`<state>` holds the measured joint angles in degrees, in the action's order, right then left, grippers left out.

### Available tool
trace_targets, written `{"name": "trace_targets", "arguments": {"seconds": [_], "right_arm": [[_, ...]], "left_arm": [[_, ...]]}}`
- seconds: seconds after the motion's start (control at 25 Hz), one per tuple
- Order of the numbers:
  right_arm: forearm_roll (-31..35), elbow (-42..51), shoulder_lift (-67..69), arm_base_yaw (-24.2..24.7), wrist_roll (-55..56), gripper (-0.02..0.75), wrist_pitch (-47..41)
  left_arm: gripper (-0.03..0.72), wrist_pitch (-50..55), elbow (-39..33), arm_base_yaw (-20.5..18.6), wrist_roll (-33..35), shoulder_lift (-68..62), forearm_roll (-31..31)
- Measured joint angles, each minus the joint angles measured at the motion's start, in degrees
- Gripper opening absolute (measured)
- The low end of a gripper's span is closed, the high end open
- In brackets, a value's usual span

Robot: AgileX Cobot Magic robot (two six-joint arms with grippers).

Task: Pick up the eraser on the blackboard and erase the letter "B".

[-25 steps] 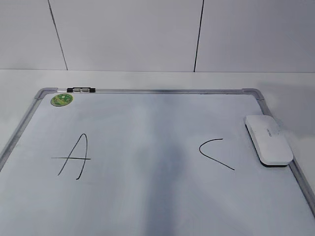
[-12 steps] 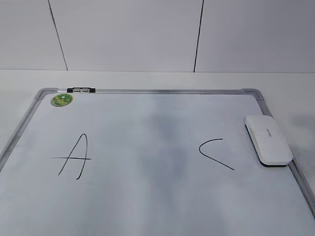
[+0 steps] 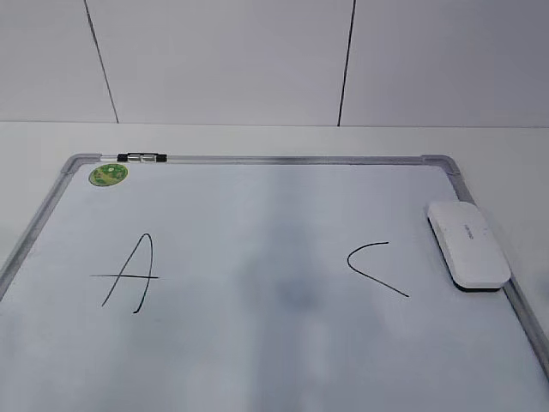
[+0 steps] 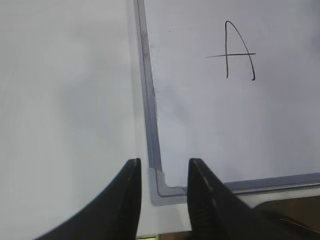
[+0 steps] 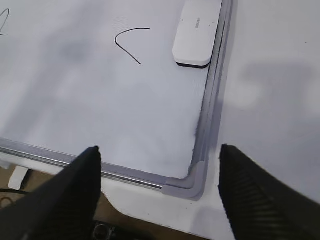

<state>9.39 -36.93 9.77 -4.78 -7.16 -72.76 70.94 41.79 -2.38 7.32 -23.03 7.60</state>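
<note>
The white eraser (image 3: 467, 245) lies on the right edge of the blackboard (image 3: 257, 160), partly over the frame; it also shows in the right wrist view (image 5: 196, 32). A black "A" (image 3: 129, 273) is on the left and an angular "C" (image 3: 373, 268) on the right. No letter "B" shows between them, only a faint grey patch. Neither gripper is in the exterior view. My left gripper (image 4: 164, 162) is open and empty above the board's near left corner. My right gripper (image 5: 159, 149) is wide open and empty above the near right corner, well short of the eraser.
A round green sticker (image 3: 108, 175) sits in the far left corner of the board. A small black-and-silver clip (image 3: 141, 157) is on the far frame. A white table (image 3: 497, 146) surrounds the board, with a white panelled wall behind.
The dark shadow across the middle of the board has faded and shrunk. The eraser and the letters have not moved.
</note>
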Motion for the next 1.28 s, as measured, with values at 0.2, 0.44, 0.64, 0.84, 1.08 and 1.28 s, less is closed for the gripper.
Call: {"name": "trace_targets", "arguments": {"seconds": [0.2,0.44,0.64,0.84,1.08,1.28], "right_arm": [[-1.23,4.09,-3.86,0.0,-1.9,0.575,1.01],[-4.25,6.07,-5.09,0.0,-2.93,0.575,2.01],[-5.03,6.57,-9.91,0.0,-2.93,0.575,3.19],[-5.28,7.7,-10.71,0.0,-2.93,0.575,5.48],[-5.32,8.07,-10.71,0.0,-2.93,0.575,5.84],[-5.32,8.07,-10.71,0.0,-2.93,0.575,6.03]], "left_arm": [[0.235,0.22,-5.67,0.0,0.12,9.14,0.0],[0.236,0.36,-9.18,0.0,0.25,21.55,0.09],[0.235,-0.89,-10.48,0.0,0.25,22.49,-0.03],[0.235,-5.9,-12.42,0.0,0.37,22.49,-0.03],[0.236,-6.68,-12.66,0.0,0.37,22.49,-0.03],[0.236,-7.03,-12.66,0.0,0.37,22.49,-0.03]]}}
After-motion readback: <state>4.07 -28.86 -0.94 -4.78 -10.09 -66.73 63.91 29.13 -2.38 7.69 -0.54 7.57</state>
